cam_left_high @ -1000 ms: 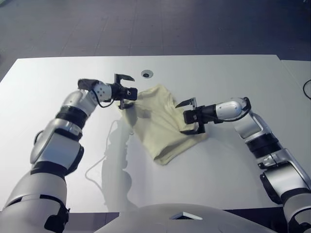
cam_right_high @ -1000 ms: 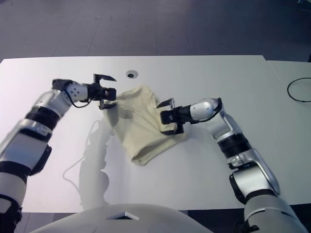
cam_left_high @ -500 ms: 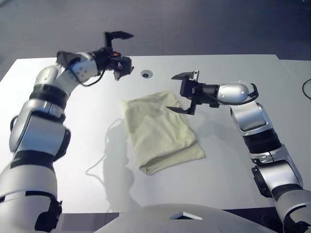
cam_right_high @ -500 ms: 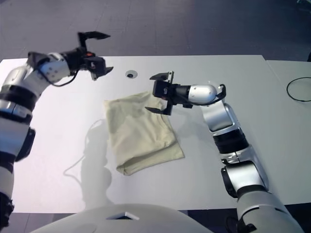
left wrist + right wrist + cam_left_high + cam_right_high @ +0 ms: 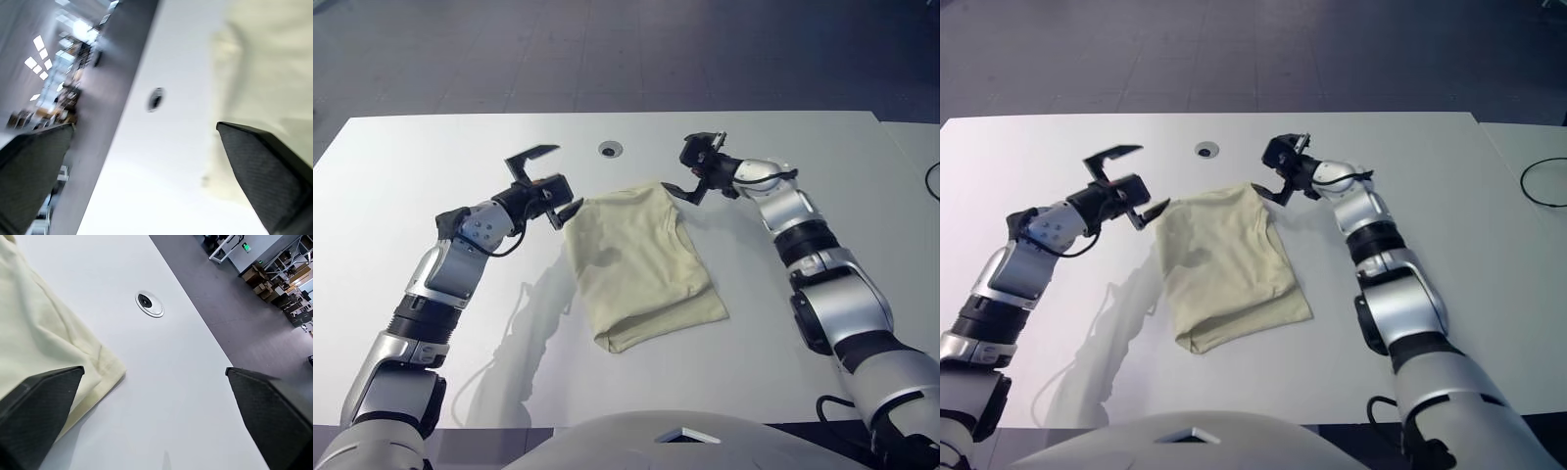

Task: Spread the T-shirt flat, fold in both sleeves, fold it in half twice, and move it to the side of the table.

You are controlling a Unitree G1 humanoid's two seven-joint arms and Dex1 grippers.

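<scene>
Cloth first: the pale yellow T-shirt lies folded into a rough rectangle near the middle of the white table, its long side running slightly askew from the far edge toward the robot. The near end is open, with the lower layer sticking out past the upper one, and a seam line runs down the right portion.

The left gripper hangs just beside the shirt's far left corner, above the table, with its two fingers spread wide apart and nothing between them. The right gripper sits at the far right corner of the shirt, also with its fingers well apart and holding no cloth (whether the lower finger brushes the fabric, I cannot tell). From the right wrist view, that hemmed corner lies flat on the table below the gripper.

Beyond the shirt, a small round metal grommet is set into the tabletop, well apart from the cloth.
</scene>
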